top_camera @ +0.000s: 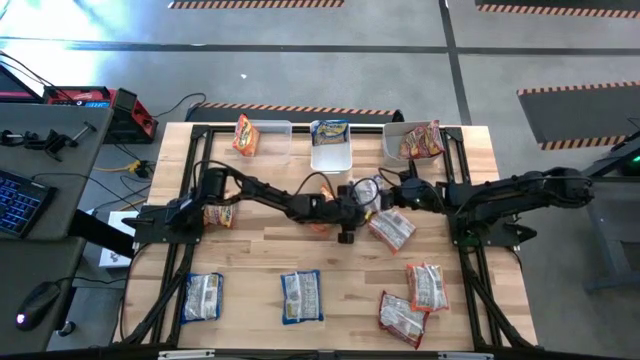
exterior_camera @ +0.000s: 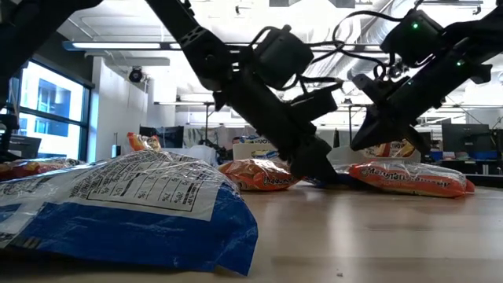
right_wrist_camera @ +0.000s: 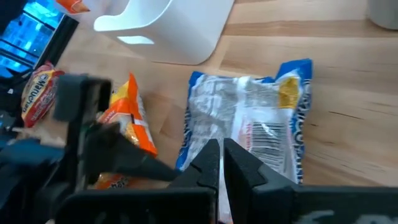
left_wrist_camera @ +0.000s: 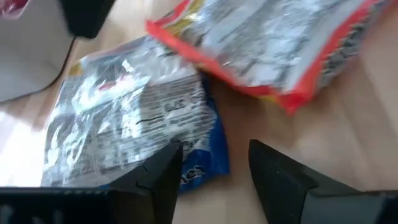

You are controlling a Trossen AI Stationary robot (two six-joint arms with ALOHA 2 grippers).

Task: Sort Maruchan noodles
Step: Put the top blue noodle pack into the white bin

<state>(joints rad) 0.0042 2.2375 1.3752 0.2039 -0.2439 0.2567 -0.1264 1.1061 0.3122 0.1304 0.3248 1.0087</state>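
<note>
With the blue packet lying mid-counter below the middle bin, the left hand, fingers apart, should straddle its edge squarely before closing, while the right hand, fingers nearly together, keeps clear

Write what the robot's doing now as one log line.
left gripper: jaws open, over blue packet | right gripper: jaws shut, by blue packet | place: mid-table
</note>
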